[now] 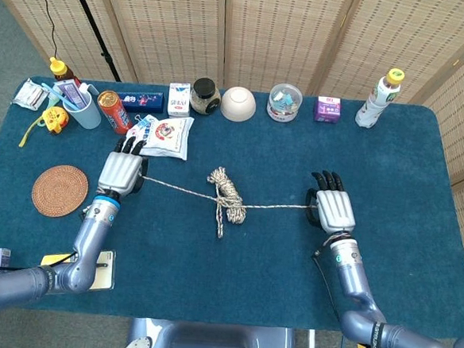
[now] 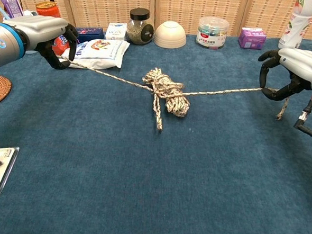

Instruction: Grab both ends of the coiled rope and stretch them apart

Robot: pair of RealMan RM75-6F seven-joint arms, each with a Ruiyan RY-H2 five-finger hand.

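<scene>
The coiled rope (image 1: pixel 228 195) (image 2: pixel 170 93) lies mid-table as a small speckled bundle, with a short tail trailing toward me. A taut strand runs from it to each side. My left hand (image 1: pixel 121 171) (image 2: pixel 44 30) grips the left rope end, fingers curled around it beside the snack packet. My right hand (image 1: pixel 333 210) (image 2: pixel 297 67) holds the right rope end; a short stub of rope (image 2: pixel 281 107) hangs below its fingers. Both hands sit well apart from the bundle.
Along the back stand a jar (image 1: pixel 205 96), white bowl (image 1: pixel 238 103), plastic tub (image 1: pixel 285 102), purple box (image 1: pixel 327 109) and bottle (image 1: pixel 378 97). A snack packet (image 1: pixel 160 135), can (image 1: pixel 114 111) and cup (image 1: pixel 79 104) crowd the left hand. A woven coaster (image 1: pixel 60 190) lies at the left.
</scene>
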